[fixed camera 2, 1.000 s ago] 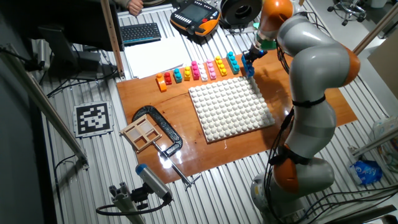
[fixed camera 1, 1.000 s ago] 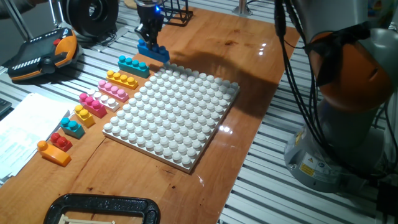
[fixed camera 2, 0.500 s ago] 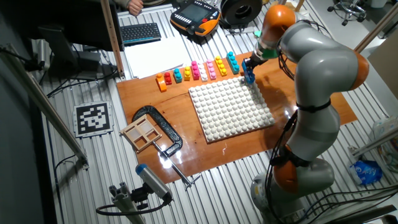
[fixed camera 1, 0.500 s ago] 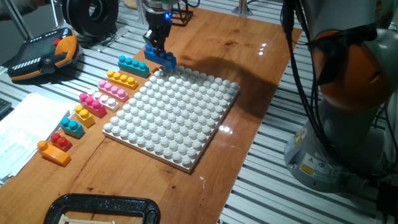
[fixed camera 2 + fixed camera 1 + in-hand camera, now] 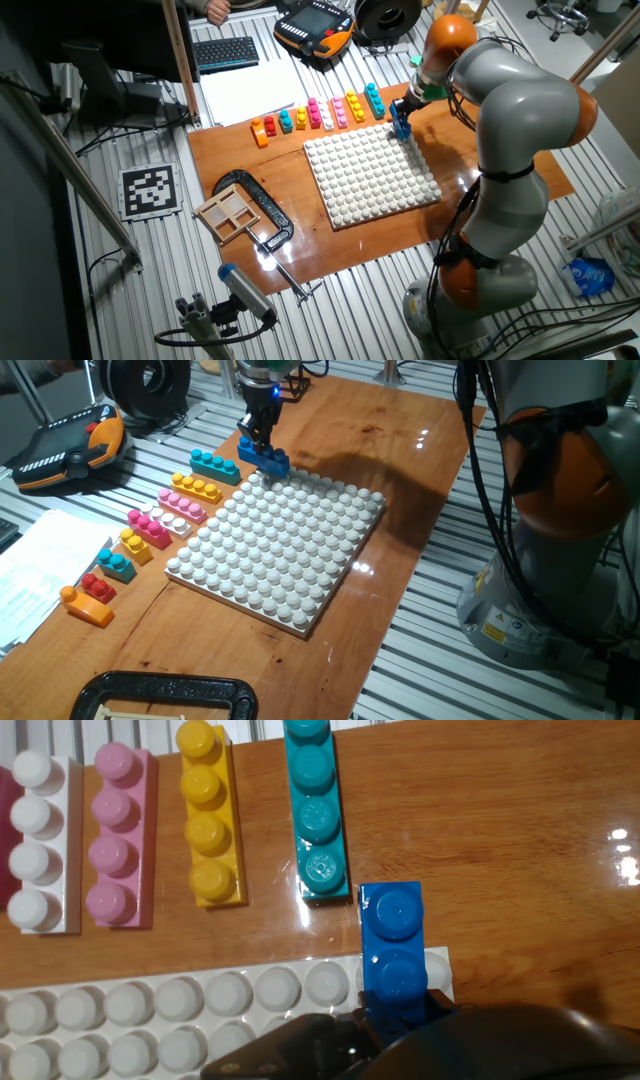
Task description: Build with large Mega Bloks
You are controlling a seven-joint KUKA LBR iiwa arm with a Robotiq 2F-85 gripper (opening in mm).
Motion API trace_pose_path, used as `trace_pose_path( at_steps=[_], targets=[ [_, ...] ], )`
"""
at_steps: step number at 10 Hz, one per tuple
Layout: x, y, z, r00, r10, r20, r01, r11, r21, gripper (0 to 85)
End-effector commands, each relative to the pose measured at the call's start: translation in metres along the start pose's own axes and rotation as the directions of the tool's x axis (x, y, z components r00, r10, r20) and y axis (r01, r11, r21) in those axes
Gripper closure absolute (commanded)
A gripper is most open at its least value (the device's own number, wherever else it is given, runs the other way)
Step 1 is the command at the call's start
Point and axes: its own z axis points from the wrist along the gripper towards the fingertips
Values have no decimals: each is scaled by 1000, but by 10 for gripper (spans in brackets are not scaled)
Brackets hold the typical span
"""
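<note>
My gripper (image 5: 262,442) is shut on a dark blue brick (image 5: 265,457) and holds it just over the far corner of the white studded baseplate (image 5: 278,545). In the hand view the blue brick (image 5: 393,948) overhangs the plate's corner (image 5: 250,995). In the other fixed view the gripper (image 5: 402,106) and blue brick (image 5: 401,122) sit at that same corner. A row of bricks lies beside the plate: cyan (image 5: 214,465), yellow (image 5: 197,487), pink (image 5: 181,504), white (image 5: 168,520), magenta (image 5: 148,528), small yellow and cyan (image 5: 122,556), red beside orange (image 5: 89,600).
A black clamp (image 5: 160,694) lies at the near edge of the wooden board (image 5: 400,450). A teach pendant (image 5: 65,445) and papers (image 5: 40,565) lie to the left. The arm's base (image 5: 560,510) stands at the right. A wooden tray (image 5: 230,213) lies by the clamp.
The gripper has carried the dark blue brick from the wood beyond the row of bricks towards the baseplate's far corner.
</note>
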Motion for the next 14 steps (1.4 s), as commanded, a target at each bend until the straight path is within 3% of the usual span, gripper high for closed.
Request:
trace_pose_path(
  at_steps=[1,2,8,9,12,14],
  targets=[
    [0,0,0,1000,6,-1,-6,1000,-3,850],
    [0,0,-1,1000,7,-3,-7,1000,-15,850],
    [-1,-3,-3,1000,25,5,-25,999,35,850],
    [-1,-3,-3,1000,25,2,-25,1000,17,850],
    [-1,-3,-3,1000,25,-7,-25,999,26,850],
    [8,1,-10,999,36,-16,-36,999,41,850]
  ],
)
